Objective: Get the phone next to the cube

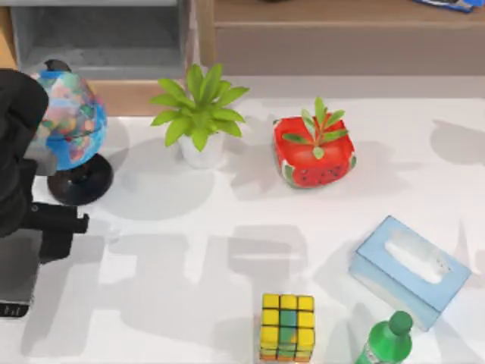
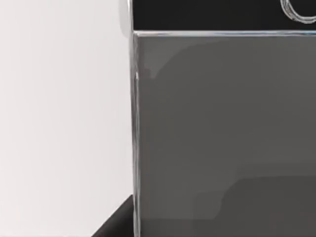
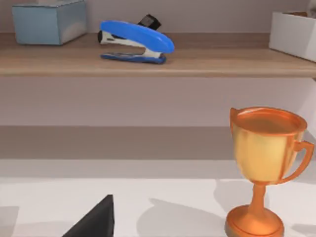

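The phone [image 1: 17, 279] is a grey slab held up off the table at the far left, partly under my left arm. In the left wrist view the phone [image 2: 222, 138] is very close, a grey face with a black band at one end. My left gripper [image 1: 64, 227] holds it by its upper end. The cube [image 1: 287, 326], mostly yellow with some teal and orange, sits at the front centre, far to the right of the phone. A dark part of my right gripper [image 3: 96, 219] shows in the right wrist view, above the white table.
A globe [image 1: 72, 129] stands just behind my left arm. A potted plant [image 1: 198, 114] and a watermelon pot [image 1: 314, 152] stand at the back. A light-blue tissue box [image 1: 409, 269] and green bottle [image 1: 386, 341] sit right of the cube. A trophy [image 3: 266, 163] stands before a shelf with a stapler [image 3: 134, 42].
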Action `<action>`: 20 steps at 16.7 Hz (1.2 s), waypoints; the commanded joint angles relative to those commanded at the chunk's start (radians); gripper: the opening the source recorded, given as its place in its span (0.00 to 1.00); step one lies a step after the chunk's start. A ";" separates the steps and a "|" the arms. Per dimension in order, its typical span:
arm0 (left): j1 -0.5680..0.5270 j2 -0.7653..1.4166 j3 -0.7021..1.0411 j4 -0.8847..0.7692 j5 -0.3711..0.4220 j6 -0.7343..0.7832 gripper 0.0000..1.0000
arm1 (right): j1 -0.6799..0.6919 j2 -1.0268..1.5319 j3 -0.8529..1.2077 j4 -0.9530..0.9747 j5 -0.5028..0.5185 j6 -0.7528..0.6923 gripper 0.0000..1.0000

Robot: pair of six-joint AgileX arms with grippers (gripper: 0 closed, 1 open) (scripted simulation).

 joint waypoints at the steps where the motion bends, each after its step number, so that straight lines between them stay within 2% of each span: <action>1: -0.056 -0.012 -0.017 -0.008 0.001 -0.062 0.00 | 0.000 0.000 0.000 0.000 0.000 0.000 1.00; 6: -0.316 -0.032 -0.078 -0.056 0.044 -0.331 0.00 | 0.000 0.000 0.000 0.000 0.000 0.000 1.00; 10: -0.457 -0.016 -0.087 -0.102 0.095 -0.479 0.00 | 0.000 0.000 0.000 0.000 0.000 0.000 1.00; 14: -0.531 -0.009 -0.051 -0.118 0.142 -0.552 0.00 | 0.000 0.000 0.000 0.000 0.000 0.000 1.00; 20: -0.567 -0.023 0.030 -0.097 0.182 -0.571 0.00 | 0.000 0.000 0.000 0.000 0.000 0.000 1.00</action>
